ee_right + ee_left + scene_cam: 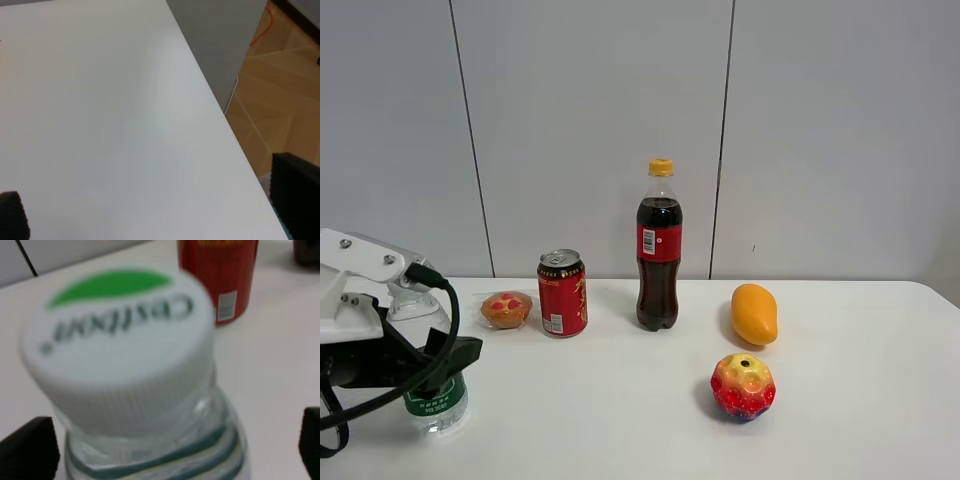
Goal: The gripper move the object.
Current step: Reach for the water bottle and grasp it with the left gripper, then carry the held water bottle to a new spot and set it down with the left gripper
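The clear water bottle (436,402) with a dark green label stands upright at the table's front left. Its white cap with a green mark (117,340) fills the left wrist view. My left gripper (438,372) is lowered around the bottle's upper part, with one black finger (27,452) close on one side and the other finger (312,440) a gap away on the other. Its jaws are open and straddle the bottle. My right gripper (152,210) is open and empty over bare table near the table's edge. It is out of sight in the exterior view.
A small pastry (506,309), a red can (562,293) and a tall cola bottle with a yellow cap (659,247) stand in a row at the back. A mango (754,313) and a red-yellow fruit (742,386) lie at the right. The can (220,275) stands just beyond the bottle.
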Robot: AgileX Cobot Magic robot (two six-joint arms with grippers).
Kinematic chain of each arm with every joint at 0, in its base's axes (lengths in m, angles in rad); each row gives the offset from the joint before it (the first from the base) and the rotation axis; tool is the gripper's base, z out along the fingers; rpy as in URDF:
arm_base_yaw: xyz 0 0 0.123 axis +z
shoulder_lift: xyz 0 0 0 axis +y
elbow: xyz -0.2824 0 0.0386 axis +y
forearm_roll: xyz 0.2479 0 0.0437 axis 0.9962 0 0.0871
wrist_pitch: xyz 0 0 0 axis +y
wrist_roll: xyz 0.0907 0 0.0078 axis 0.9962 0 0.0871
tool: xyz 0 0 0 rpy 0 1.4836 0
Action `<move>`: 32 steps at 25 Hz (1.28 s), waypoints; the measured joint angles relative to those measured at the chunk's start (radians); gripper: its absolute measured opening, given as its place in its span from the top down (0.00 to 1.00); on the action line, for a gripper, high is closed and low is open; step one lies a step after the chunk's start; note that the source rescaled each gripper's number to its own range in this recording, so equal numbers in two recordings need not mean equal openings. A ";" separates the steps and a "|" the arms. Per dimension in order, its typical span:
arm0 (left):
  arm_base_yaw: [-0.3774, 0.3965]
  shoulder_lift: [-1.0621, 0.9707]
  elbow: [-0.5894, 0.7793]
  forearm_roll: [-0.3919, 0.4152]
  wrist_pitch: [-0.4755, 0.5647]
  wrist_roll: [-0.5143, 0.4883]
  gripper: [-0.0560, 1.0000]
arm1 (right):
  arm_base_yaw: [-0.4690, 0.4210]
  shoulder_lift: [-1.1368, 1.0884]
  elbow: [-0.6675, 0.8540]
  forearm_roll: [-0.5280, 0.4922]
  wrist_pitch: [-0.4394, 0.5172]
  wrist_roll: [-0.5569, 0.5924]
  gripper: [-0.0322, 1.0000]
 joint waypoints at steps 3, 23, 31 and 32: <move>0.000 0.037 0.000 0.002 -0.033 0.000 0.04 | 0.000 0.000 0.000 0.000 0.000 0.000 0.00; 0.006 0.101 0.000 -0.004 -0.109 -0.003 0.90 | 0.000 0.000 0.000 0.000 0.000 0.000 0.00; 0.006 0.048 0.005 0.029 -0.116 -0.013 0.90 | 0.000 0.000 0.000 0.000 0.000 0.000 0.00; 0.006 0.026 0.005 0.048 -0.116 -0.034 0.90 | 0.000 0.000 0.000 0.000 0.000 0.000 0.00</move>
